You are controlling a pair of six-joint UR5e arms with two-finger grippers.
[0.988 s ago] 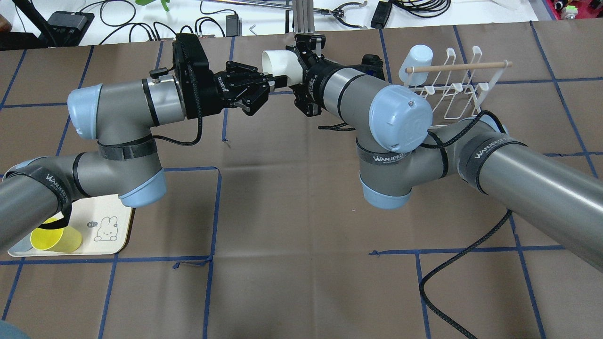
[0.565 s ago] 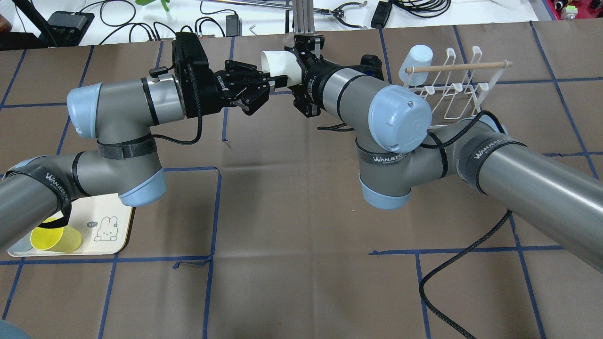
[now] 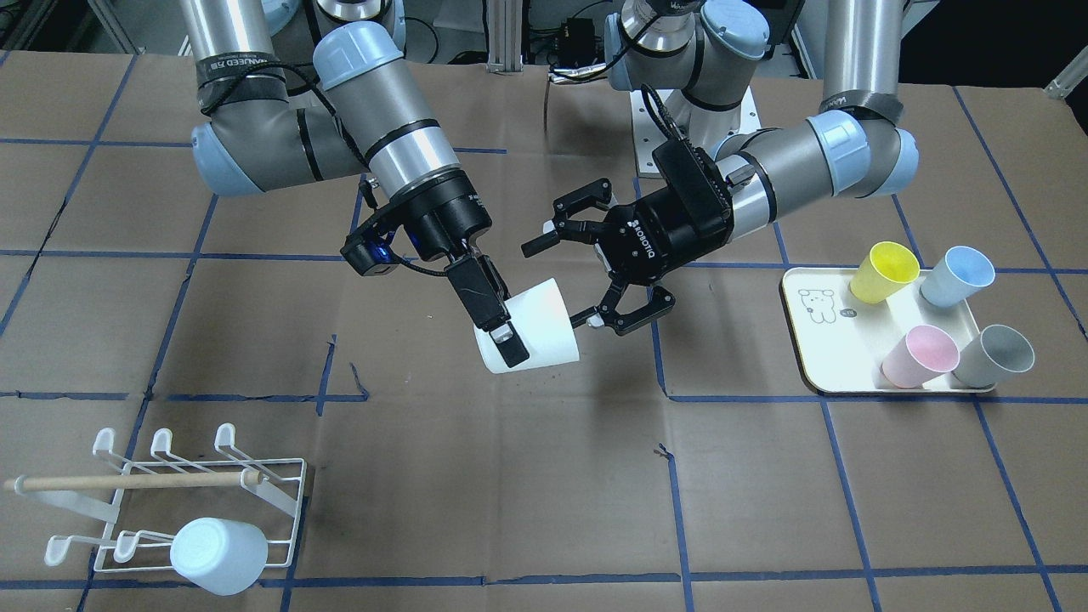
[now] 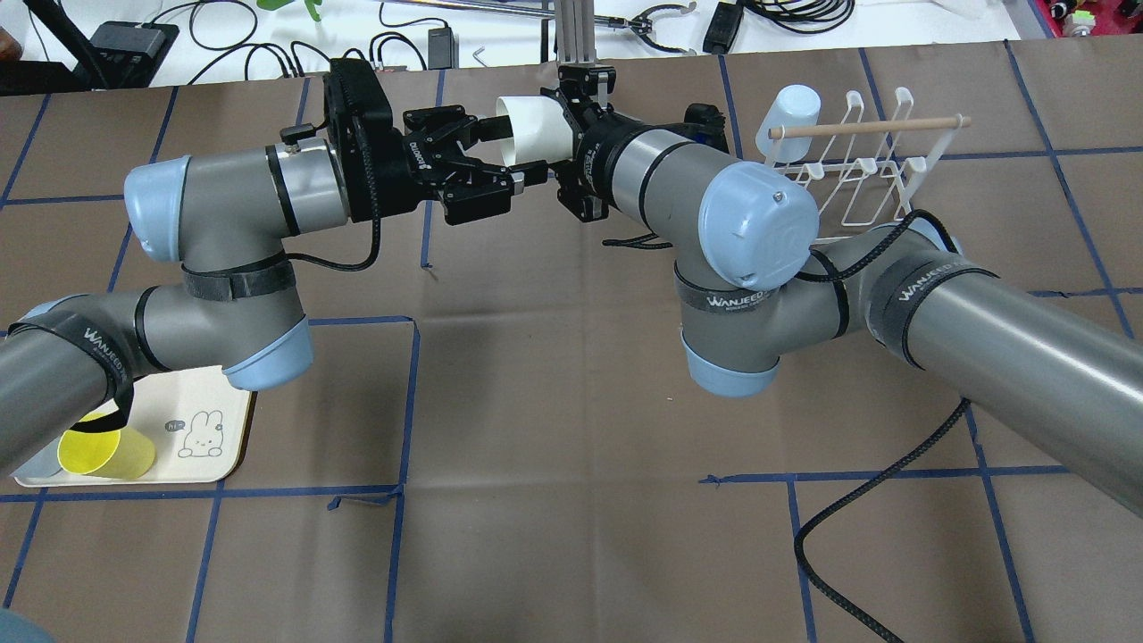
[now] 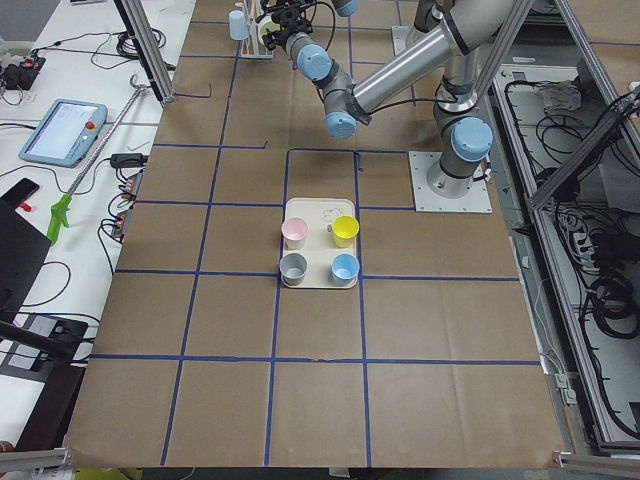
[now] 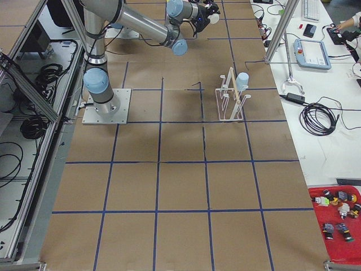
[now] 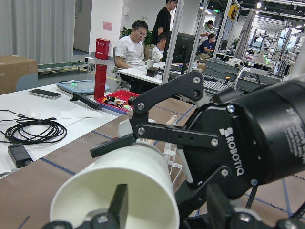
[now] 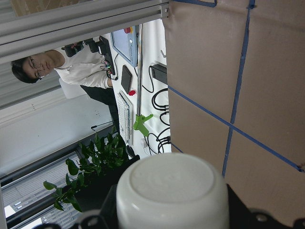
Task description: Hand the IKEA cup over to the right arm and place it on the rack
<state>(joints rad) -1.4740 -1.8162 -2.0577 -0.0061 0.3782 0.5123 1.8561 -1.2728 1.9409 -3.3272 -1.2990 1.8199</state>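
Note:
The white IKEA cup (image 3: 544,327) hangs in the air on its side over the far middle of the table, and shows from above in the overhead view (image 4: 534,128). My right gripper (image 3: 520,333) is shut on its base end, and the cup's bottom fills the right wrist view (image 8: 172,195). My left gripper (image 3: 563,285) is open, its fingers spread at the cup's mouth (image 7: 119,191) without pinching it. The white wire rack (image 3: 255,480) with its wooden dowel stands beyond my right arm. A light blue cup (image 3: 217,557) hangs on it.
A cream tray (image 3: 812,340) on my left side holds a yellow cup (image 3: 884,272), a blue cup (image 3: 956,276), a pink cup (image 3: 918,355) and a grey cup (image 3: 993,357). A black cable (image 4: 857,527) lies on the table under my right arm.
My left gripper has opened and let go of the white cup's rim. The right gripper still holds the cup, which has stayed almost in place.

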